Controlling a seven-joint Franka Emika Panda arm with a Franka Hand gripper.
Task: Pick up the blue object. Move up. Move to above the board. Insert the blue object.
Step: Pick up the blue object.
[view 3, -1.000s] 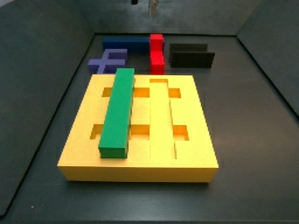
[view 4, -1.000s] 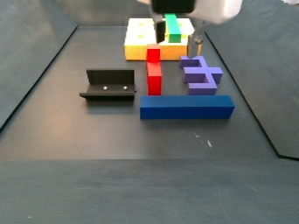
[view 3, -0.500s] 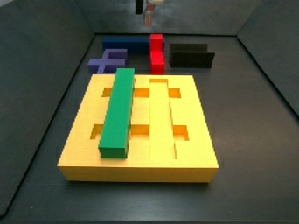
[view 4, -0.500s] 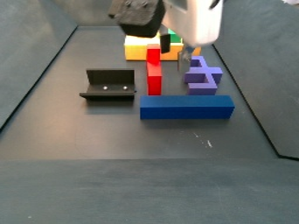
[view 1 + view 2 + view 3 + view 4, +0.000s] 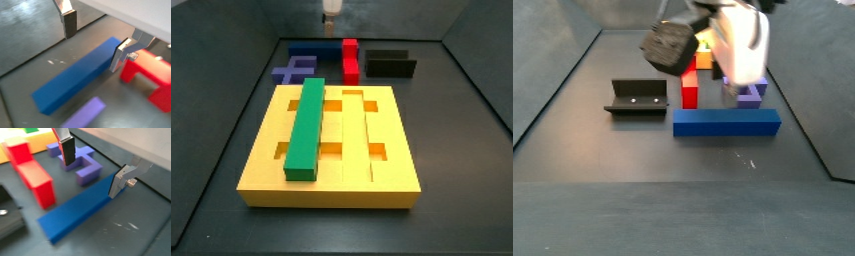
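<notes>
While the board (image 5: 331,180), the largest thing on the dark floor, waits with a green bar (image 5: 306,127) lying in one of its grooves and the other grooves bare, the arm works at the far end of the enclosure. The blue bar (image 5: 727,122) lies flat on the floor there, well apart from the board, with a red piece (image 5: 688,80) just beside its long side and a purple piece (image 5: 744,88) near it; the fixture (image 5: 637,97) stands off to one side. The gripper (image 5: 97,39) hangs over about the middle of the bar, its silver fingers (image 5: 122,180) spread wide, one on each side of the bar's width, and both wrist views show gaps between pads and bar, so nothing is held. The step in hand looks to be the first one, the pick-up, with the lift, the carry and the insertion all not yet done. The next move appears to call for a short descent until the pads bracket the bar's sides, then a close across its narrow width. Because the grip sits near the bar's middle and not its end, the piece should stay level when lifted, and the red piece close alongside leaves one finger (image 5: 125,53) little room.
</notes>
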